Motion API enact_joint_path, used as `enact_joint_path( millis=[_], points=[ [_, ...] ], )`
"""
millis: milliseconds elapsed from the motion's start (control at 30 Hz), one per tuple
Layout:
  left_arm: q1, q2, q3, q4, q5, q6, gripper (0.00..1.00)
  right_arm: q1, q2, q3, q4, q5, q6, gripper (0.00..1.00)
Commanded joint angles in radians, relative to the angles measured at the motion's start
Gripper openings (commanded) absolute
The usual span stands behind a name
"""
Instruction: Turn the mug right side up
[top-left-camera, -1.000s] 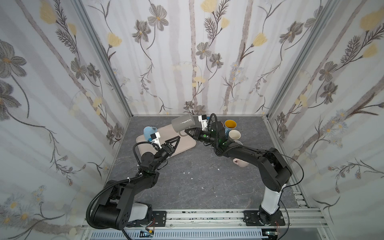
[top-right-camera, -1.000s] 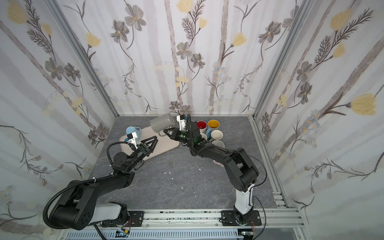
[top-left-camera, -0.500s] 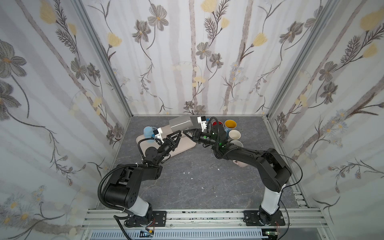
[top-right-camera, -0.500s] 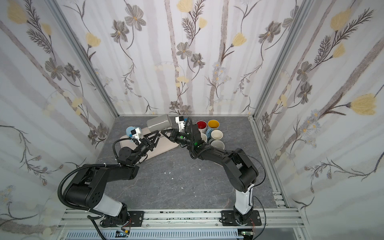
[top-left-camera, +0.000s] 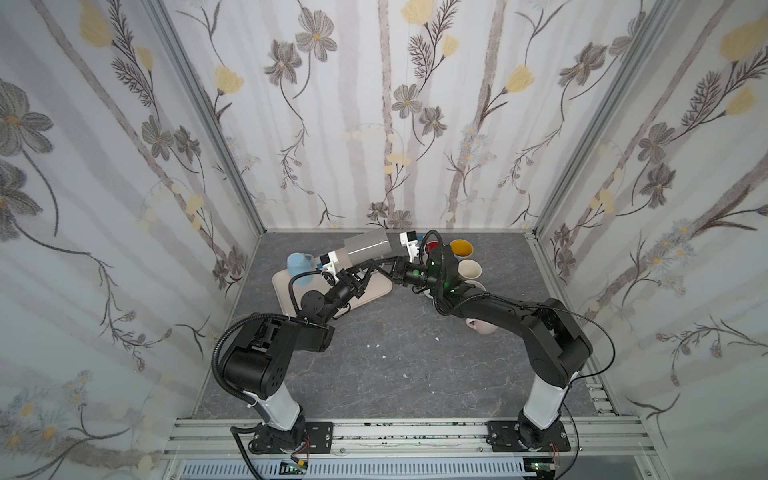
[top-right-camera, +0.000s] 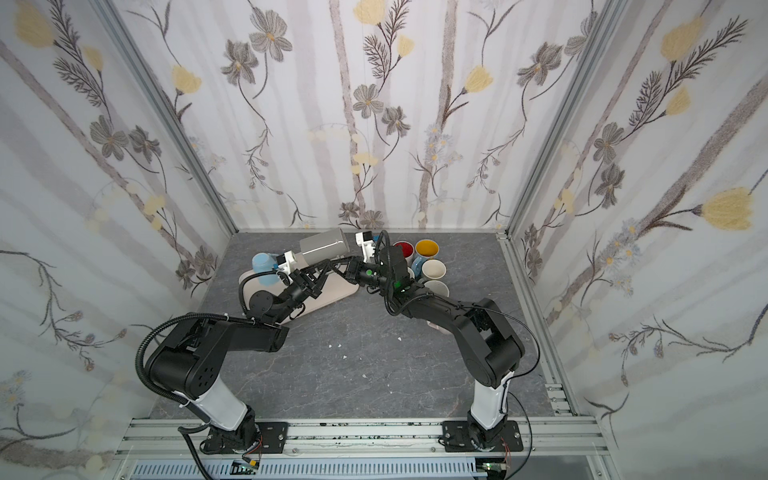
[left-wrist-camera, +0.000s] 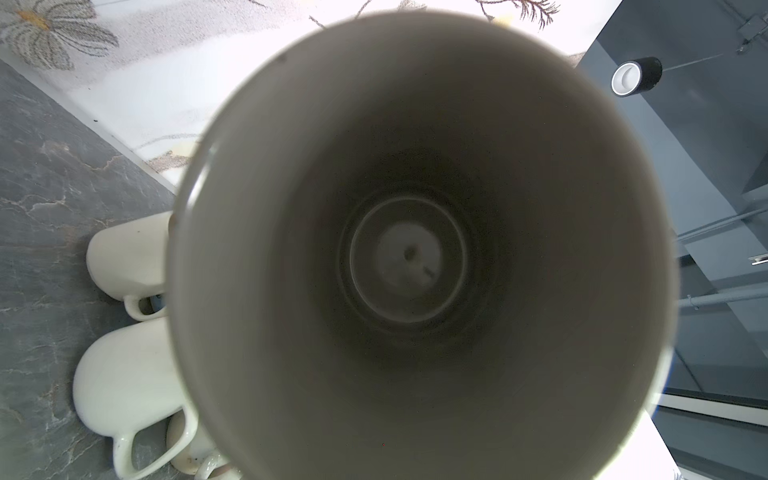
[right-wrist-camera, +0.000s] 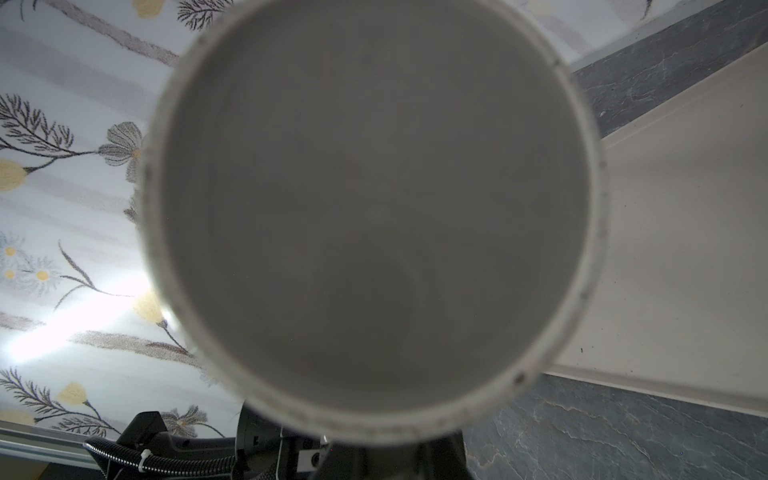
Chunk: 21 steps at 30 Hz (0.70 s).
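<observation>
**GREY MUG, CARRIED SIDEWAYS BETWEEN TWO GRIPPERS**

**Left gripper** (top-left-camera: 365, 267): brought in beneath the mouth end of the mug. Whether the jaws are spread or pressed together cannot be told. The tips are lost against the mug's underside and are absent from the wrist view.

**Right gripper** (top-left-camera: 384, 266): brought in beneath the base end, almost tip to tip with the left. Its state cannot be told either.

**Grey mug** (top-left-camera: 368, 245): seen raised over the far edge of the tray, at 12 o'clock from both grippers in both top views.
- The long axis is laid roughly from 8 to 2 o'clock, near level.
- In the left wrist view the grey mug (left-wrist-camera: 409, 253) is looked into mouth first, so the opening is turned to 8 o'clock.
- In the right wrist view the grey mug (right-wrist-camera: 374, 208) is met base first, so the base is turned to 2 o'clock.
- No handle is seen.
- Neither arm is markedly nearer.

**Move judged due:** about a quarter turn, with the mouth end raised and the base end lowered.

**Room:**
- Tray (top-left-camera: 374, 291): bare at 6 o'clock, judged the likeliest landing spot.
- Light blue mug (top-left-camera: 299, 264): near, at 9 o'clock.
- Cluster of upright mugs (top-left-camera: 469, 269): at 3 o'clock, beside the right wrist.
- Back wall (top-left-camera: 386, 124): close behind at 12 o'clock, so little room is left that way.
</observation>
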Motion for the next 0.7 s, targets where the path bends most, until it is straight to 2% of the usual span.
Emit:
enact_joint_path(
  millis=[0,133,233,433,667],
  points=[
    [0.0,-0.036,-0.01,0.032,-0.003,0.019,0.0,-0.013,-0.044,0.004,-0.03,0.024,-0.154,0.31],
    [-0.003,-0.09,-0.009,-0.055,-0.003,0.068,0.0,-0.027,-0.099,-0.004,-0.158,0.067,-0.258,0.39],
    [-0.011,-0.154,-0.007,-0.186,-0.008,0.146,0.0,-0.044,-0.141,-0.018,-0.24,0.1,-0.318,0.45],
    [-0.073,-0.269,0.009,-0.479,-0.075,0.339,0.0,-0.072,-0.202,-0.073,-0.327,0.15,-0.396,0.46],
    [-0.092,-0.179,0.007,-0.394,-0.062,0.305,0.0,-0.086,-0.251,-0.105,-0.36,0.151,-0.415,0.44]
  ],
)
